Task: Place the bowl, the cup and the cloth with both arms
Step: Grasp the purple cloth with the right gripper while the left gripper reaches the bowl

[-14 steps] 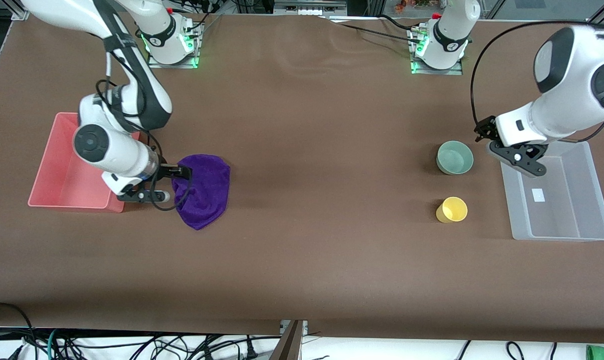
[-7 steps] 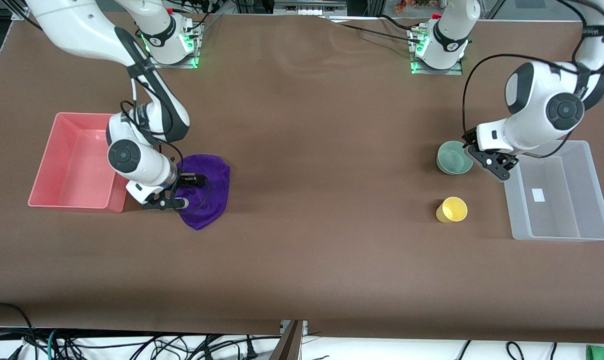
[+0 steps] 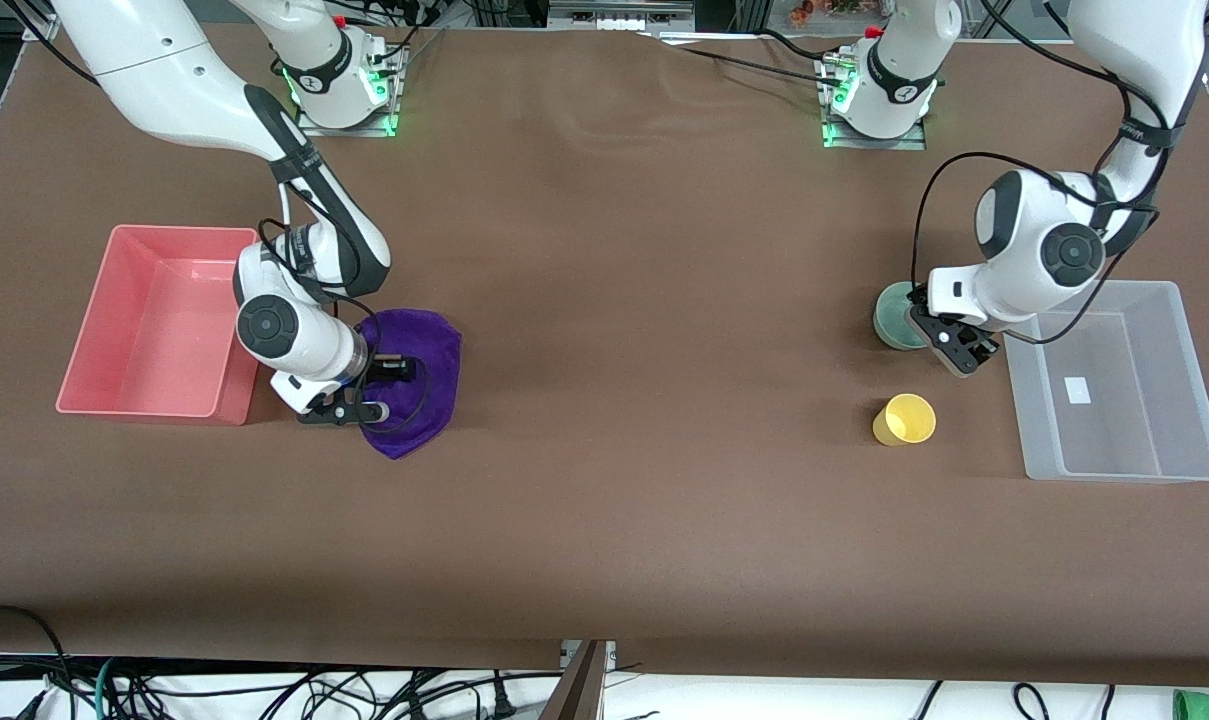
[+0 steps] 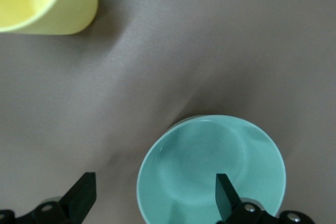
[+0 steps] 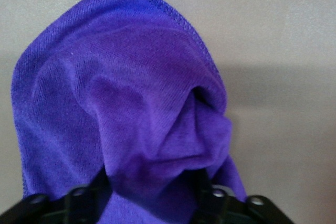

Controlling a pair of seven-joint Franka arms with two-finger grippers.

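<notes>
Now: both grasps pending.
Seat the left end effector (image 4: pixel 152 198), fingers apart, astride the bowl (image 4: pixel 211 170) rim; the right end effector (image 5: pixel 149 195), fingers apart, straddles the cloth (image 5: pixel 121 108) fold — close squarely.

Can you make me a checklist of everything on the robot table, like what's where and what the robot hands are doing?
Surface: brown table, flat, a few faint ripples.
Job's things: bowl on the table beside the clear bin; cup upright, nearer the front camera than the bowl; cloth bunched on the table beside the pink bin.
Clutter: nothing seen.
Grippers: left gripper open, one finger inside the bowl, one outside its rim; right gripper down on the cloth, folds rising between its fingers.
Cables: black cables loop along both arms.
Surroundings: tangled wires below the table edge.
</notes>
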